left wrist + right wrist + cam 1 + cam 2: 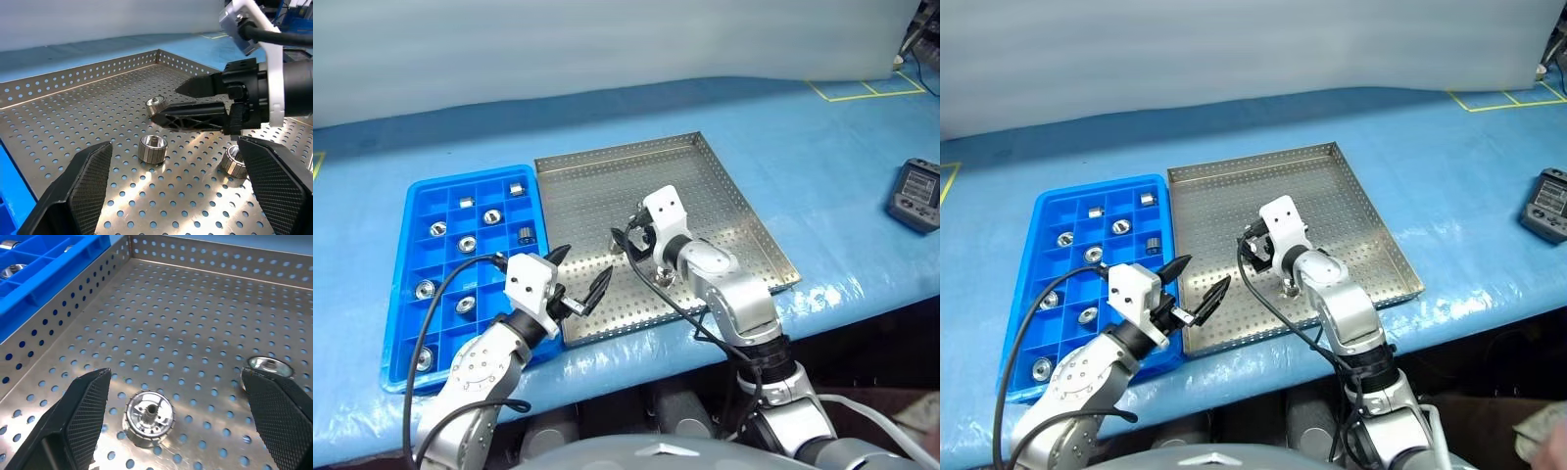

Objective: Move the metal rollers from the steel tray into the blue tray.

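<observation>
The steel tray (724,186) lies in the middle of the blue table, with the blue tray (411,211) touching its left side. Several metal rollers (467,244) sit in the blue tray's compartments. Three more stand on the perforated floor: one (153,148), one (234,161) and one (155,104). My right gripper (628,235) hangs open, low over the steel tray's middle, with a roller (149,413) on the floor between its fingers, untouched. Open and holding nothing, my left gripper (588,260) hovers over the steel tray's front left corner.
A dark handheld device (915,194) lies at the table's right. Yellow tape marks (862,90) are at the far right. The table's front edge runs just below both trays. A black cable (440,294) loops over the blue tray's front.
</observation>
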